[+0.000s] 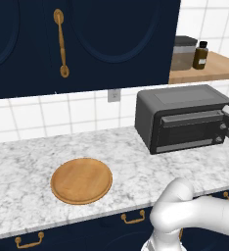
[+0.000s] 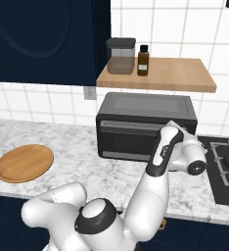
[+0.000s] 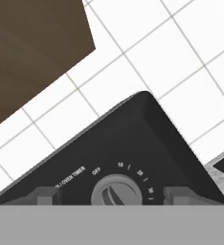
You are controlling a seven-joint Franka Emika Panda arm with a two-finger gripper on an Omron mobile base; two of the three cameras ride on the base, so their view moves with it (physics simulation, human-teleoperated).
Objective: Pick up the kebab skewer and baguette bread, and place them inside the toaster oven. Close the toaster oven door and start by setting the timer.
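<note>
Your gripper (image 3: pixel 116 195) sits squarely in front of the timer knob (image 3: pixel 116 194) on the toaster oven (image 1: pixel 182 117), whose door (image 1: pixel 187 131) is shut; the oven stands at about two o'clock from the round wooden board (image 1: pixel 81 180) on the counter. The jaws stand open, one finger (image 3: pixel 47 195) at nine o'clock of the knob and the other at three o'clock, apparently not yet touching it. The knob lies dead ahead between them, so you likely need only close and twist; I cannot see the skewer or bread.

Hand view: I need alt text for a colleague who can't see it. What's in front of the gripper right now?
The gripper faces the toaster oven control panel, its two dark fingertips flanking the round timer knob labelled off and minute marks. White wall tiles and a wooden shelf's underside lie behind.
</note>
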